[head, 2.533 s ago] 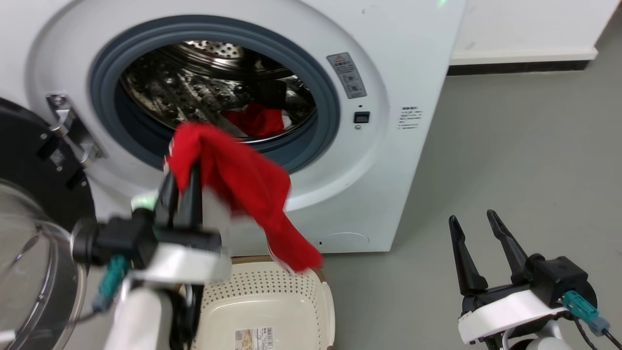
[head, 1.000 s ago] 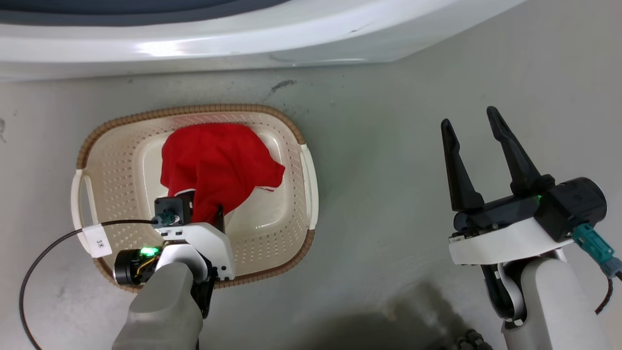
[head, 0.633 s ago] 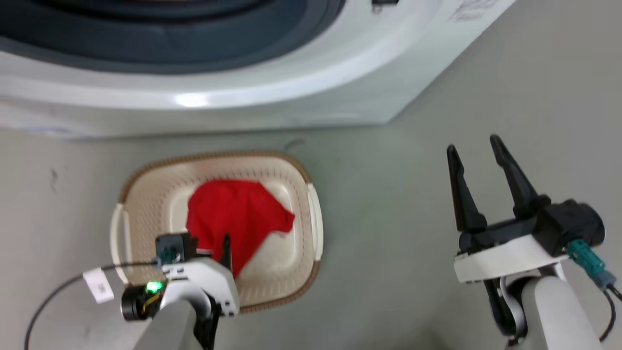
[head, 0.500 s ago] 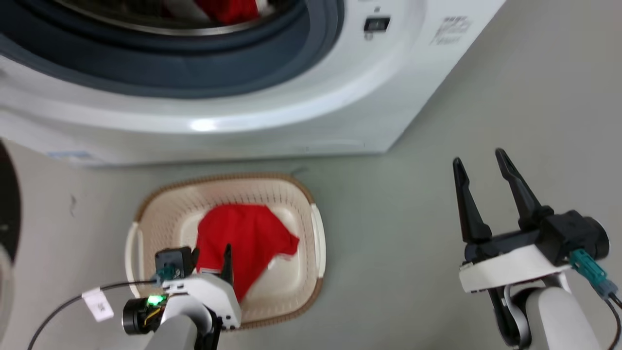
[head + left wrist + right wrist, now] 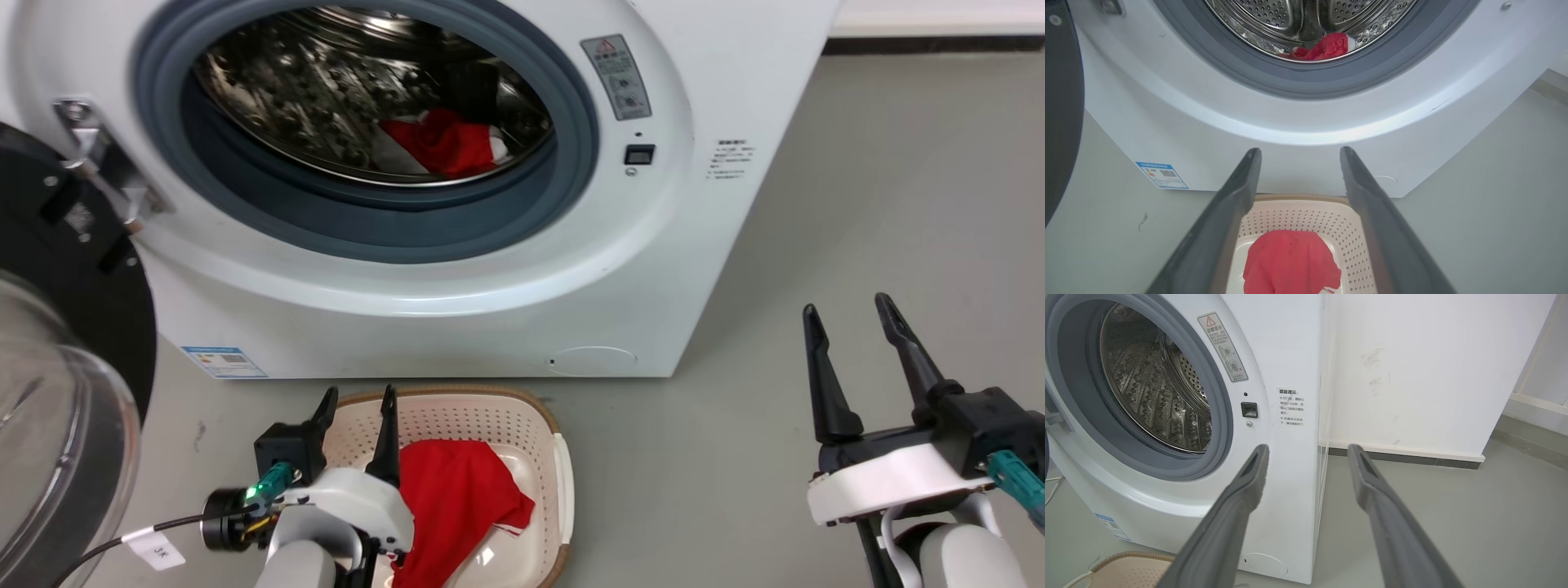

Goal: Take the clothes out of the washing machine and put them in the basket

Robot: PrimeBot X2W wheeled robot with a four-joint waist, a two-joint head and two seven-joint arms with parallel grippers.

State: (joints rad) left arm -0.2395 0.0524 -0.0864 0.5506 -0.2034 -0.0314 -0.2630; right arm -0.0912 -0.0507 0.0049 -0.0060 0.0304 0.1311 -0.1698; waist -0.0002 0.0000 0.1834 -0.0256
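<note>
Your left fingers (image 5: 385, 445) stood wide and empty over the basket (image 5: 563, 482); the red garment (image 5: 445, 147) ahead of them in the washing machine (image 5: 653, 245) wanted a deep reach.

Left arm (image 5: 299, 567) at lower left, jaws parted, empty, right arm (image 5: 967, 563) at lower right, jaws parted, empty

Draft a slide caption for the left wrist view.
Open left gripper frames the basket holding one red garment; a second red garment lies inside the washing machine.
</note>
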